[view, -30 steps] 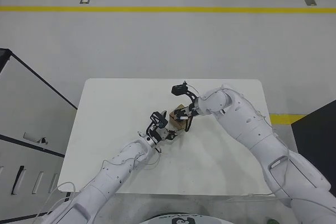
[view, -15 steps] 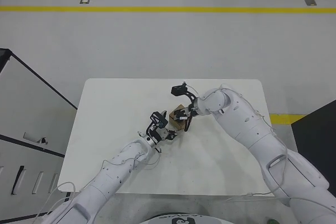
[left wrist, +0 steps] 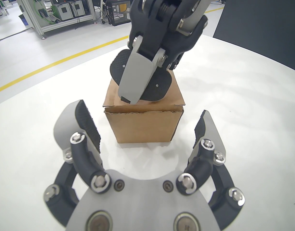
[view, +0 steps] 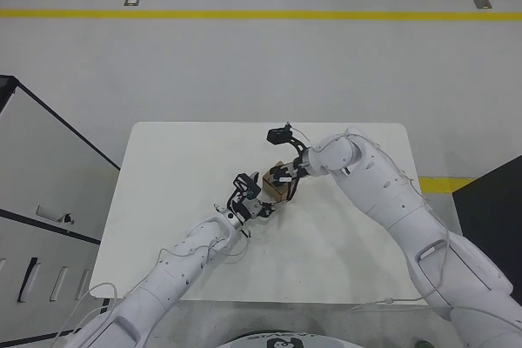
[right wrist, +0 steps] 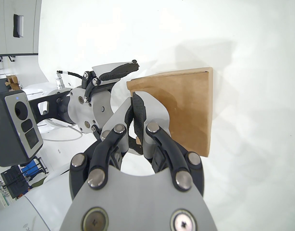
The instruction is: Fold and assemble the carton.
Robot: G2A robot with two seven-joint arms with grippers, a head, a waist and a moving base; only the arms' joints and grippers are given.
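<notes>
A small brown carton [view: 276, 186] stands near the middle of the white table [view: 174, 174], not quite closed into a cube with a ragged top edge [left wrist: 144, 126]. My right gripper [view: 284, 179] comes down from above, shut, its fingertips [left wrist: 140, 90] resting on the carton's top near the edge facing my left gripper. In the right wrist view the pads [right wrist: 137, 108] are pressed together over the carton's top face [right wrist: 188, 111]. My left gripper [left wrist: 147, 126] is low on the table, open, its fingers on either side of the carton's near face without touching it.
A grey cabinet [view: 26, 157] stands beside the table's left edge and a dark panel [view: 505, 217] to the right. The white tabletop around the carton is bare.
The right arm's wrist has shifted slightly towards the far side of the table. The carton and the left gripper have stayed put.
</notes>
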